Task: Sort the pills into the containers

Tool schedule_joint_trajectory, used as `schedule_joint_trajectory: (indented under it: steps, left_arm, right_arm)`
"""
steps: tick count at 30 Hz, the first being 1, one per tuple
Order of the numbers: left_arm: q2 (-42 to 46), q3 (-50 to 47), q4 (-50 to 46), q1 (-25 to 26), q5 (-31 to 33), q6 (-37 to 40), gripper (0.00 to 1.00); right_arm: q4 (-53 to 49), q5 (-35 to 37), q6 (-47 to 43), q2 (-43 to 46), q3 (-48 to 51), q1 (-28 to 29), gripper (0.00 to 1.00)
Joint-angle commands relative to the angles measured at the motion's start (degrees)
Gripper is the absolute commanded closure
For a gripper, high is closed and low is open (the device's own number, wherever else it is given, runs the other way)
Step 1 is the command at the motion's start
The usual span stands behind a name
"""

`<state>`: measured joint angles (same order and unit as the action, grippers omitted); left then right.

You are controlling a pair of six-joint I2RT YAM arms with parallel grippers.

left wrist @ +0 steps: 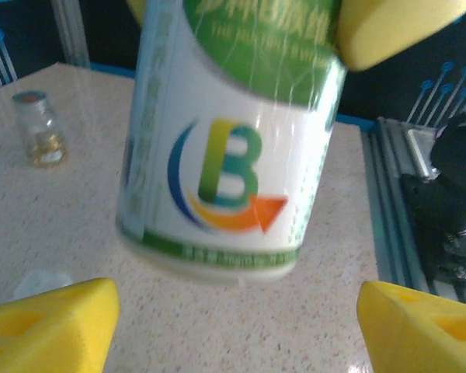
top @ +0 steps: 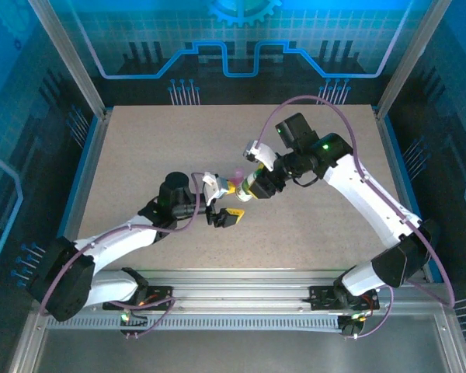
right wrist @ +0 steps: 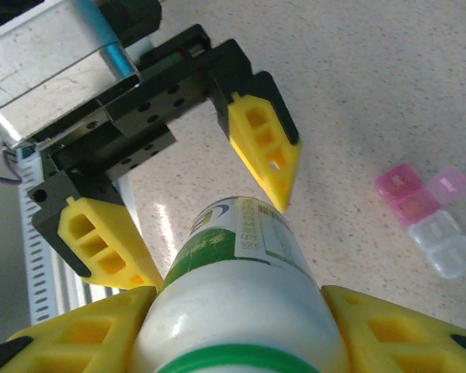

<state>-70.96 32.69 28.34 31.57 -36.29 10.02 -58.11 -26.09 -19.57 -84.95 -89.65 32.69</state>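
My right gripper (right wrist: 238, 311) is shut on the neck of the white bottle (right wrist: 241, 256), just below its green cap, and holds it tilted above the table. In the top view, the bottle (top: 246, 192) points from the right gripper (top: 258, 185) toward the left gripper (top: 224, 203). The left gripper (left wrist: 237, 326) is open, and its yellow fingers (left wrist: 50, 322) flank the bottle's base (left wrist: 217, 194) without touching it. A small vial (left wrist: 39, 128) with yellowish contents stands on the table. The clear-and-pink box (right wrist: 431, 217) lies flat beyond the bottle. The pills are out of view.
The speckled table (top: 140, 155) lies under both arms. A metal rail (left wrist: 404, 202) runs along its near edge, close to the left gripper. The pink box (top: 237, 175) sits just behind the two grippers. A pale translucent patch (left wrist: 43, 281) lies on the table.
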Motion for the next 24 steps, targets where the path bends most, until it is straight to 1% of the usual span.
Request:
schedule_joint_trajectory:
  steps: [1,4,7,13,17,24]
  left_arm:
    - [-1.5,1.7,7.1,0.2,-6.9,1.3,0.22]
    - [-2.0,2.2,8.0,0.2,-7.8,1.6,0.24]
    - [-2.0,2.6,8.3,0.2,-8.1,1.2,0.24]
    - [-2.2,3.3,8.4,1.0,-9.4,1.1,0.26]
    - [-2.2,3.5,7.8,1.2,-9.4,1.9,0.31]
    - [-2.5,4.3,5.2,1.9,-9.1,4.2,0.33]
  right_arm:
    - [-1.1,-6.3,-1.4,1.4,0.3,0.7,0.51]
    - [-0.6,-8.8,-1.4,2.2,0.8,1.1,0.51]
    - [-1.5,-8.9,-1.7,2.1,0.3,2.1,0.51]
    - [-1.6,-6.6,-1.3,0.8,-0.9,3.3,0.51]
    - [-2.2,-6.1,-1.2,0.2,-1.9,3.8,0.51]
    - [-4.0,-2.1,-0.6,-1.0,-4.1,4.9,0.51]
